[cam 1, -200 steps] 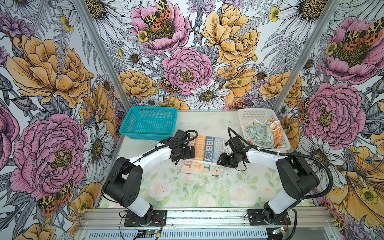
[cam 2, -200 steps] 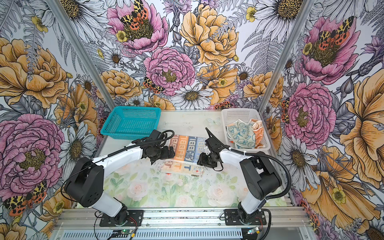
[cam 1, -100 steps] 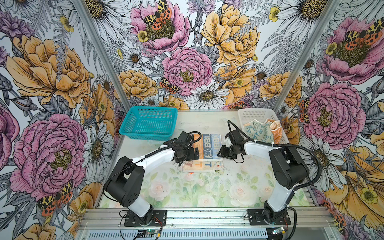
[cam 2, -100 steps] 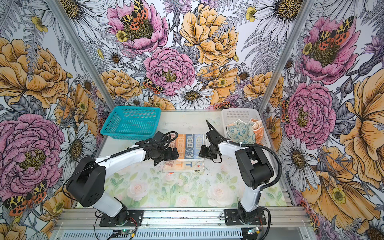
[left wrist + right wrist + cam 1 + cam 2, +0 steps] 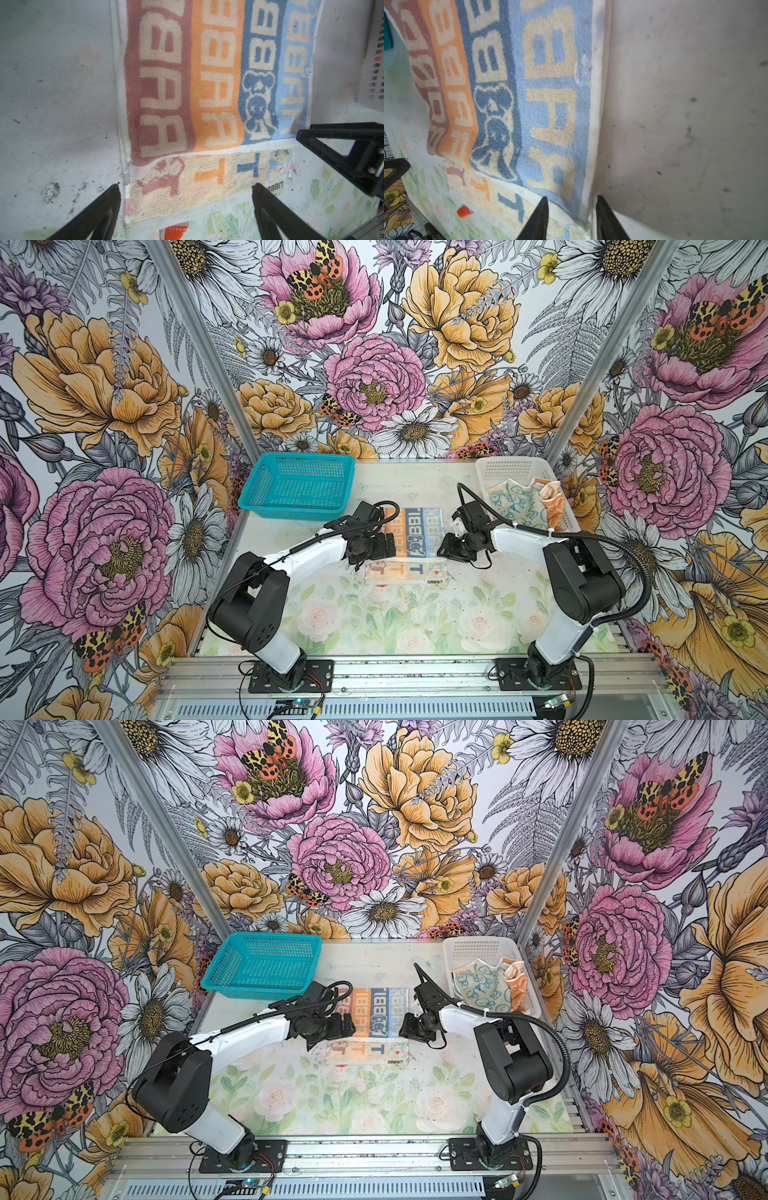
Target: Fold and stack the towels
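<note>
The striped towel (image 5: 413,531) (image 5: 380,1011) lies folded in the middle of the table, coloured face up, with a pale strip of its lower layer showing along the near edge. My left gripper (image 5: 376,553) (image 5: 186,187) hovers open over its near left corner, with nothing held. My right gripper (image 5: 446,549) (image 5: 572,198) is low at the towel's right edge. Its jaws are partly apart and straddle the folded corner (image 5: 583,218) without pinching it. A cream towel (image 5: 515,504) and an orange towel (image 5: 550,499) lie crumpled in the white basket (image 5: 515,464).
A teal mesh basket (image 5: 299,485) stands at the back left, close behind my left wrist. The white basket is at the back right beside my right arm. A small red tag (image 5: 174,229) sticks out at the striped towel's near edge.
My right gripper swung toward the back along the towel's right edge, then came a little forward, and its jaws narrowed. The left gripper has barely moved, but the towel's right side has shifted toward the back, so it lies straighter.
</note>
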